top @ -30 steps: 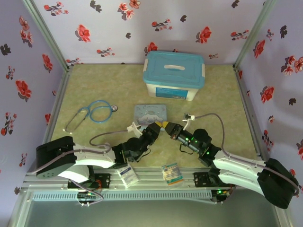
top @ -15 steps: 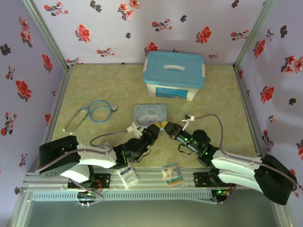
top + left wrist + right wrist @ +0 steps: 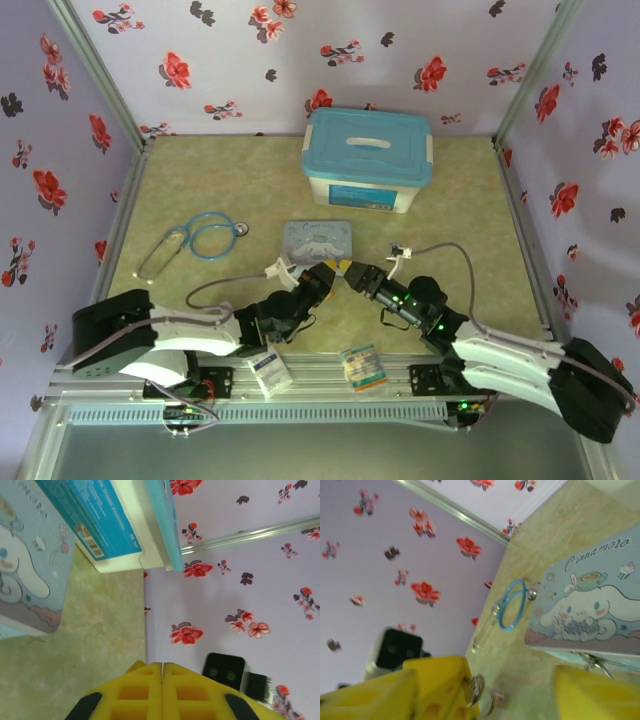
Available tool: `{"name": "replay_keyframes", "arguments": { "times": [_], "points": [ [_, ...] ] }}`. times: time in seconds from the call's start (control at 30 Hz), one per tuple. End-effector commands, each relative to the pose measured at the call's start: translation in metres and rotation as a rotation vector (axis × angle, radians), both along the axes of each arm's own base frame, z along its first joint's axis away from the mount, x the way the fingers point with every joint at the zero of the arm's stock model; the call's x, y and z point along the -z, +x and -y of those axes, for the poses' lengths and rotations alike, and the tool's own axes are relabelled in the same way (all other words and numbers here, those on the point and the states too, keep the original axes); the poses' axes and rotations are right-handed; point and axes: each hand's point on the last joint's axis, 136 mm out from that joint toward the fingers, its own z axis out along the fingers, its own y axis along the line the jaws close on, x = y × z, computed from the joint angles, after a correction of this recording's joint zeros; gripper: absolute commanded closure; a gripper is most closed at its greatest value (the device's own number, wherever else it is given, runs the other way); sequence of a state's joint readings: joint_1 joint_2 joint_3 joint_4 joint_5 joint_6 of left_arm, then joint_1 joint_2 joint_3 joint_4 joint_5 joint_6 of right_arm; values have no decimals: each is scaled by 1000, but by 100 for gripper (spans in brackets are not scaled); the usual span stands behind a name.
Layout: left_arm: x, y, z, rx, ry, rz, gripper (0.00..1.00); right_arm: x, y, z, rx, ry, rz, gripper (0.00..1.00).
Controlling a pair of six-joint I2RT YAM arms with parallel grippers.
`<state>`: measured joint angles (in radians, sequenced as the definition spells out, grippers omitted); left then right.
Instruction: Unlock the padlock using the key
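My left gripper (image 3: 332,269) and right gripper (image 3: 356,272) meet tip to tip just in front of the pale-blue cartoon tin (image 3: 318,240). In the left wrist view the left gripper (image 3: 162,666) has its yellow pads pressed flat together. The right wrist view shows that yellow tip beside my left-hand finger, with a small round grey metal piece, apparently the key (image 3: 476,689), sticking out of it. My right gripper (image 3: 485,676) stands open, nothing between its pads. A thin silver curve (image 3: 594,665), perhaps the padlock's shackle, peeks over the right-hand finger; no brass body shows.
A blue-lidded white box (image 3: 367,158) stands at the back. A blue stethoscope (image 3: 195,240) lies at the left. Two small packets (image 3: 268,368) (image 3: 362,365) lie on the near rail. Flowered walls close three sides.
The right gripper has edged left toward the left gripper, so less yellow shows between the tips. The left arm shifted slightly at its base end.
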<state>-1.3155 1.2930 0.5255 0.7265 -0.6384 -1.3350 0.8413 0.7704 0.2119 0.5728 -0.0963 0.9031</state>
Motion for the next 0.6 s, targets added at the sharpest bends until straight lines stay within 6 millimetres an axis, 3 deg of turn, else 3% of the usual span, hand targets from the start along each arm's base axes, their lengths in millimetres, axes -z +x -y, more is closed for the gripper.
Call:
{"name": "replay_keyframes", "arguments": {
  "times": [0.0, 0.1, 0.27, 0.43, 0.57],
  "points": [
    [-17, 1, -9, 28, 263, 92, 100, 9, -11, 9, -107, -203, 49, 10],
    [-15, 7, -14, 102, 232, 70, 100, -9, -17, 11, -197, -110, 68, 1],
    [-39, -1, -8, 252, 261, 176, 100, -51, -30, -6, -362, 66, 134, 1],
    [-65, -14, -8, 355, 382, 269, 100, -86, -30, -18, -444, 212, 192, 1],
    [-81, -17, -12, 361, 339, 310, 100, -95, -25, -25, -460, 294, 192, 9]
  ]
}}
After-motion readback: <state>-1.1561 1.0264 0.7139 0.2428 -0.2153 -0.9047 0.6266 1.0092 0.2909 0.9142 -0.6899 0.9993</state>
